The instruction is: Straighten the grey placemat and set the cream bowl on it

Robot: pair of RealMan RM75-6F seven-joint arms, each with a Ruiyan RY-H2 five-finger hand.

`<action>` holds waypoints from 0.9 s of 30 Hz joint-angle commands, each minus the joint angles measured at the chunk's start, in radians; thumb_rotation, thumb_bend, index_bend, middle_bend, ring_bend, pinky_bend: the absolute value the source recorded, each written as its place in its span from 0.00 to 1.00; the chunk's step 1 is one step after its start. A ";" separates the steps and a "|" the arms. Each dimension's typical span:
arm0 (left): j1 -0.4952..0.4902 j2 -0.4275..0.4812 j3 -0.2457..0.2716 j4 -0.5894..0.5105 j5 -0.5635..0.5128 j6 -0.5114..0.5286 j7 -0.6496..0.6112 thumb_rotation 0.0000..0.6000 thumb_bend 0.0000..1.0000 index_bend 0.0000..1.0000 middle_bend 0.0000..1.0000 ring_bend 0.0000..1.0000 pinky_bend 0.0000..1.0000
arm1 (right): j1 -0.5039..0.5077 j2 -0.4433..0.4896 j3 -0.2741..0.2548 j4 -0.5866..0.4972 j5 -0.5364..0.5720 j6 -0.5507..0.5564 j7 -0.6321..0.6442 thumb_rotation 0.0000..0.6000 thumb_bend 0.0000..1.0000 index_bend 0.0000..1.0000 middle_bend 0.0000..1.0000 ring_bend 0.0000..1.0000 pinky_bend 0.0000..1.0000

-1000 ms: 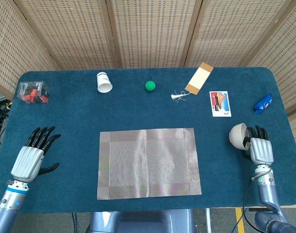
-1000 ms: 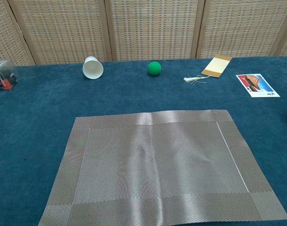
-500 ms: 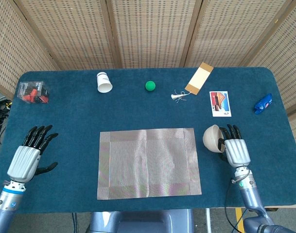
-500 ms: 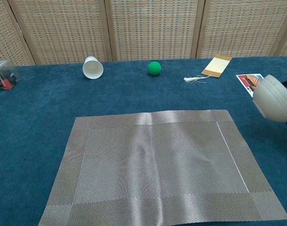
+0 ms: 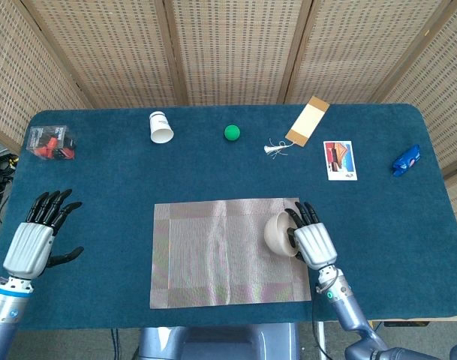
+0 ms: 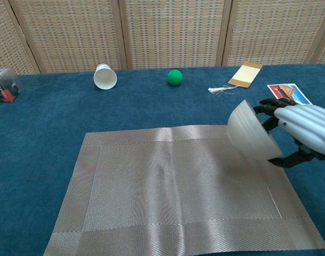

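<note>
- The cream bowl (image 6: 250, 132) hangs tipped on its side above the right edge of the grey placemat (image 5: 220, 251), not yet resting on it.
- My right hand (image 5: 312, 241) holds the bowl, fingers curled around its rim; the mat's centre lies to the bowl's left.
- My left hand (image 5: 34, 241) hovers well left of the mat, fingers spread, holding nothing.
- I judge the mat straight enough.

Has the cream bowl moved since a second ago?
Yes. The right hand has carried the cream bowl leftward, from the table's right side to over the grey placemat's right edge.
</note>
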 commanded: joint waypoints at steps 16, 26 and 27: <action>0.001 -0.002 -0.012 0.002 -0.030 -0.021 0.009 1.00 0.11 0.20 0.00 0.00 0.00 | 0.035 -0.091 0.012 -0.048 0.054 -0.040 -0.075 1.00 0.51 0.74 0.24 0.00 0.11; 0.003 0.002 -0.028 0.002 -0.066 -0.030 0.017 1.00 0.11 0.19 0.00 0.00 0.00 | 0.017 -0.074 -0.001 -0.054 0.077 -0.040 -0.049 1.00 0.39 0.65 0.17 0.00 0.11; 0.003 0.002 -0.030 0.001 -0.071 -0.032 0.019 1.00 0.11 0.19 0.00 0.00 0.00 | 0.015 -0.072 -0.004 -0.053 0.076 -0.038 -0.047 1.00 0.38 0.64 0.17 0.00 0.10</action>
